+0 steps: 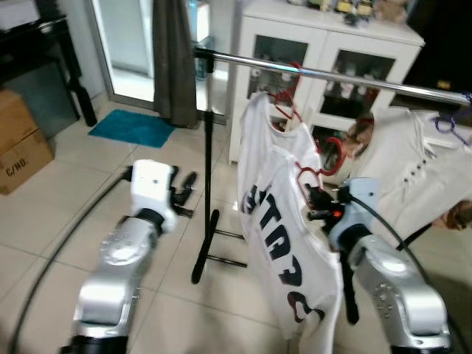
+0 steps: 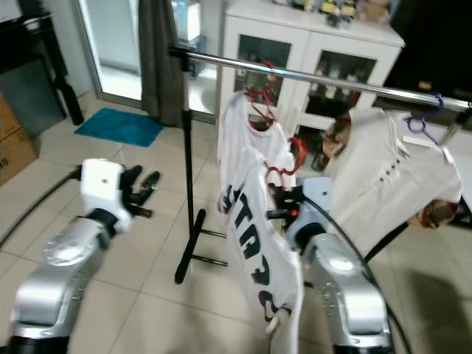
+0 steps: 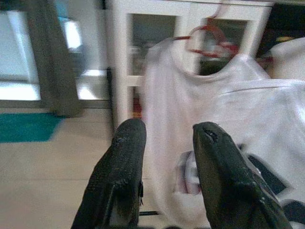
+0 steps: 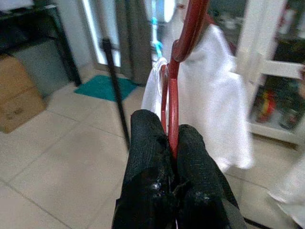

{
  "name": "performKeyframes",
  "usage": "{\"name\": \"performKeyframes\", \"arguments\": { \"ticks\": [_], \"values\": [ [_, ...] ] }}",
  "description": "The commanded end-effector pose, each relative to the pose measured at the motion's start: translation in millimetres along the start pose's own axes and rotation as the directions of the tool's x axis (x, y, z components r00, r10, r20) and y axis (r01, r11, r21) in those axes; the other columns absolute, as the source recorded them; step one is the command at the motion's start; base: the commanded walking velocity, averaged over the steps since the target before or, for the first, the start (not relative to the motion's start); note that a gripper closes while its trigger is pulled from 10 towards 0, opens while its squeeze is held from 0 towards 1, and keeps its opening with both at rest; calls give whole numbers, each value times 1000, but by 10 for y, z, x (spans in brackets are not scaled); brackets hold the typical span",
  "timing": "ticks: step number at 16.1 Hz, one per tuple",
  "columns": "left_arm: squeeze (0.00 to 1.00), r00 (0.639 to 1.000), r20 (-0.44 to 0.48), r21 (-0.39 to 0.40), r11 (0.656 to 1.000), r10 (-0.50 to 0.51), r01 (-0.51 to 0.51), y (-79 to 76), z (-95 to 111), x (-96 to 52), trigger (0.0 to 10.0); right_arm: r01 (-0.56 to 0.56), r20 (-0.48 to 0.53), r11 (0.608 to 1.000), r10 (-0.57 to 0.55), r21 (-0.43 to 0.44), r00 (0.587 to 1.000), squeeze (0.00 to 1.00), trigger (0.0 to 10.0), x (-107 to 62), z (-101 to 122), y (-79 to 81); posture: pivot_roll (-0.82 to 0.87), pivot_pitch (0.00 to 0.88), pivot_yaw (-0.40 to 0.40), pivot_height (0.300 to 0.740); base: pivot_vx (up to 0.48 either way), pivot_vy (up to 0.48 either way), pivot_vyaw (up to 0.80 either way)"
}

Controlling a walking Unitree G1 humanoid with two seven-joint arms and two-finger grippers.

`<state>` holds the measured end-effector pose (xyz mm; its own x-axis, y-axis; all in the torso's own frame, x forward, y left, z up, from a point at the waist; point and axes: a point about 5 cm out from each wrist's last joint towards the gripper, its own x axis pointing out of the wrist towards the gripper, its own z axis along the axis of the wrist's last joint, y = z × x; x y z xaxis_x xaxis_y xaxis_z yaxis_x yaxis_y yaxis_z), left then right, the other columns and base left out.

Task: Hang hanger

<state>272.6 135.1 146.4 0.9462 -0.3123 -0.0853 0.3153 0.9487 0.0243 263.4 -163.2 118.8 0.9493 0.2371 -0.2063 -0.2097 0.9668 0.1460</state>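
Observation:
My right gripper (image 1: 316, 200) is shut on a red hanger (image 4: 172, 95) that carries a white shirt with dark lettering (image 1: 276, 251). The hanger's hook (image 1: 333, 153) sits well below the chrome rail (image 1: 324, 74) of the clothes rack. A second red hanger (image 1: 284, 103) with a white shirt hangs on the rail just behind. My left gripper (image 1: 186, 190) is open, held out left of the rack's black post (image 1: 208, 162), with nothing between its fingers (image 3: 124, 167).
A white buttoned shirt on a purple hanger (image 2: 422, 125) hangs at the rail's right end. A white glass-door cabinet (image 1: 317, 51) stands behind the rack. A grey curtain (image 1: 173, 59), a teal mat (image 1: 133, 127) and a cardboard box (image 1: 22, 144) lie to the left.

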Motion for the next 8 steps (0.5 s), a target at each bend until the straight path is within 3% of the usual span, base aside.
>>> {"name": "performKeyframes", "arguments": {
  "ticks": [1, 8],
  "values": [
    [0, 1000, 10, 11, 1000, -2, 2, 24, 40, 0, 10000, -11, 47, 1000, 12, -14, 999, 0, 10000, 7, 92, 21, -50, 0, -72, 710, 330, 0, 0],
    [0, 1000, 11, 15, 1000, -15, 15, 13, 44, 4, 10000, -17, 52, 1000, 18, -25, 998, 0, 10000, 5, 92, 34, -51, 0, -69, 710, 331, 0, 0]
  ]
}}
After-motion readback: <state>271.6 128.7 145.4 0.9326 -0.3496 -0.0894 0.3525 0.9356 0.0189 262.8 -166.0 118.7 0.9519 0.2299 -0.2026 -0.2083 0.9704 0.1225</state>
